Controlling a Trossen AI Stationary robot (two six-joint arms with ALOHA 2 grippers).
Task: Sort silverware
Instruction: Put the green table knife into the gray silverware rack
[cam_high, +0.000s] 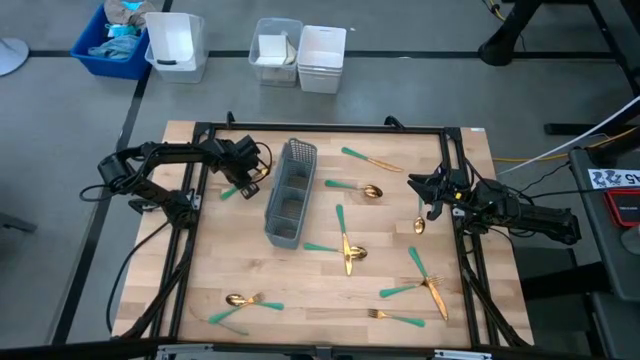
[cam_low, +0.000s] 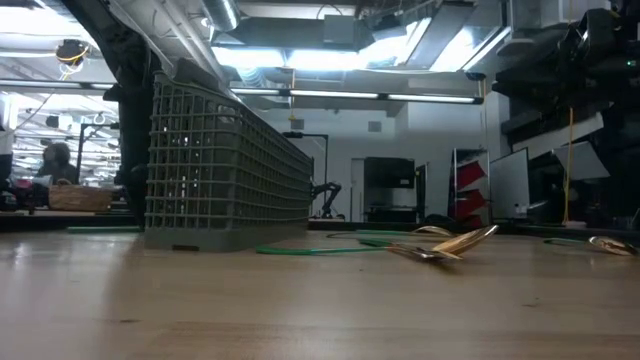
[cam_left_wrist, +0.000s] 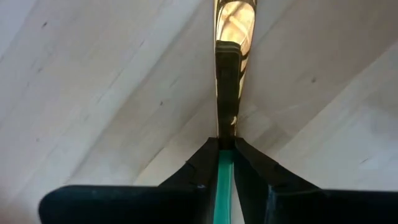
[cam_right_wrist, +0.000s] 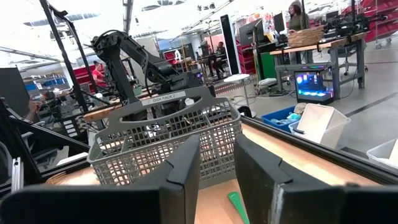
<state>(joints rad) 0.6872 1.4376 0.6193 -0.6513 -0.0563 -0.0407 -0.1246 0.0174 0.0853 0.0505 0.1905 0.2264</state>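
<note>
Several pieces of silverware with gold heads and teal handles lie scattered on the wooden table (cam_high: 300, 290), among them a fork (cam_high: 372, 162), a spoon (cam_high: 357, 188) and a crossed pair (cam_high: 345, 248). The grey mesh caddy (cam_high: 290, 195) stands left of the middle, and it also shows in the low view (cam_low: 225, 170). Just left of the caddy, my left gripper (cam_high: 246, 172) points down, shut on one piece (cam_left_wrist: 233, 62) with a long narrow gold head. At the right edge my right gripper (cam_right_wrist: 217, 180) is held level, open, with nothing between its fingers. My left gripper pinches the piece's teal handle (cam_left_wrist: 224, 177) between its two fingers, close to where the gold head begins. The fingers come from above, pointing down, and the piece runs out through the gap between them. Whether it rests on the table or hangs just above it, I cannot tell.
Black frame rails (cam_high: 320, 130) run round the table. Beyond the far edge stand a blue bin (cam_high: 105, 45) and white tubs (cam_high: 178, 45) (cam_high: 300, 55). A spoon (cam_high: 420, 226) lies close to my right gripper. Bare wood shows near the front middle.
</note>
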